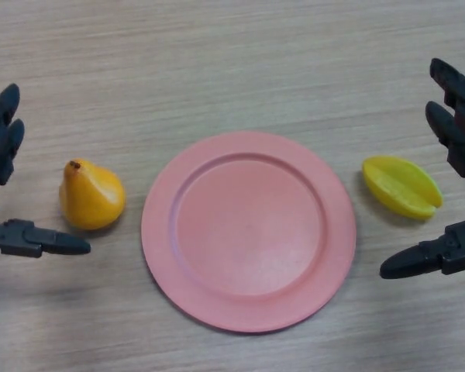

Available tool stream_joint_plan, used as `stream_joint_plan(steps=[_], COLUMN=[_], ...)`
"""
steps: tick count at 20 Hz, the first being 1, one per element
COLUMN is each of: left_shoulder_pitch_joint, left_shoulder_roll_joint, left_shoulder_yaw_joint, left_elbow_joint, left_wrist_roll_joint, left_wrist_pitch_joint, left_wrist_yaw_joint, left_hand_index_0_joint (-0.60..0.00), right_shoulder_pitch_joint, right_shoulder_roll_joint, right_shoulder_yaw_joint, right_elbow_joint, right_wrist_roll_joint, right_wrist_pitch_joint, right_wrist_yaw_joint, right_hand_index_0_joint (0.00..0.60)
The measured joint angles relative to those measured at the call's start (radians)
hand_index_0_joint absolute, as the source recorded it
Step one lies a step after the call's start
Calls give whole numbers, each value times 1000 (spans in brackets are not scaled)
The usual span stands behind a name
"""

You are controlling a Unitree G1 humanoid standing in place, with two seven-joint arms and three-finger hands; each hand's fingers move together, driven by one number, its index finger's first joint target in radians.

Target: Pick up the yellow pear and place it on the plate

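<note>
1. Nearest the bottom edge: wood-grain table (232, 46) under everything; lower rim of a pink plate (248, 230) closest to the robot, sitting flat and centred, with nothing on it.
2. Low at the left: thumb of the left hand (19, 237) stretched out toward the plate, tip ending just below the yellow pear (91, 194); fingers (3, 128) raised higher at the left edge, spread well apart from the thumb; hand relaxed and wide, gripping nothing; cannot tell whether the thumb touches the fruit.
3. Low at the right: thumb of the right hand (442, 254) pointing inward toward the plate; fingers (454, 116) above it at the right edge, likewise spread and gripping nothing.
4. Mid-depth, left of the plate: yellow pear resting on the table, stem end tilted up and to the left, just beside the plate rim but apart from it.
5. Mid-depth, right of the plate: a yellow-green ridged fruit (401, 186), starfruit-like, lying on the table between plate and right hand, near both.
</note>
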State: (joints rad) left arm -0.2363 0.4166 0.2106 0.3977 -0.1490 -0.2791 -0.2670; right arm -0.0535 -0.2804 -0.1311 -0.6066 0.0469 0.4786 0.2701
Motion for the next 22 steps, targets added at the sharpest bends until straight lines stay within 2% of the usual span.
stream_joint_plan(steps=[4, 7, 9, 12, 15, 16, 17, 18, 19, 20, 21, 22], left_shoulder_pitch_joint=[-27, -79, -127, -154, -209, -221, -225, -229, -236, -243, -253, -257], left_shoulder_roll_joint=[-26, -54, -57, -58, -59, -59, -59, -59, -59, -61, -67, -72], left_shoulder_yaw_joint=[-44, -86, -88, -90, -114, -114, -114, -114, -114, -114, -114, -115], left_elbow_joint=[107, 182, 246, 329, 460, 489, 498, 507, 515, 522, 535, 535], left_wrist_roll_joint=[43, 51, 50, 53, 97, 131, 138, 138, 137, 137, 133, 132], left_wrist_pitch_joint=[-1, 0, -7, -38, -122, -150, -166, -180, -190, -194, -203, -205], left_wrist_yaw_joint=[1, 28, 53, 79, 141, 170, 193, 194, 194, 194, 194, 194], left_hand_index_0_joint=[0, 0, 0, 0, 0, -49, -199, -299, -449, -549, -600, -600], right_shoulder_pitch_joint=[7, 3, 4, 6, 7, 8, 12, 13, 14, 18, 28, 32], right_shoulder_roll_joint=[0, 1, 2, 2, 2, 2, 2, 2, 2, 2, 2, 2], right_shoulder_yaw_joint=[0, 0, 0, -1, -6, -6, -8, -9, -10, -10, -11, -11], right_elbow_joint=[-11, -27, -51, -61, -89, -89, -89, -89, -89, -90, -94, -97], right_wrist_roll_joint=[0, 2, 44, 43, 42, 41, 41, 40, 40, 41, 41, 41], right_wrist_pitch_joint=[7, 31, 55, 72, 87, 87, 87, 87, 87, 87, 87, 87], right_wrist_yaw_joint=[-1, -2, -19, -19, -12, -6, -6, -6, -6, -6, -6, -6], right_hand_index_0_joint=[0, 0, 0, 0, 0, 0, 0, 0, 0, 0, 0, 0])
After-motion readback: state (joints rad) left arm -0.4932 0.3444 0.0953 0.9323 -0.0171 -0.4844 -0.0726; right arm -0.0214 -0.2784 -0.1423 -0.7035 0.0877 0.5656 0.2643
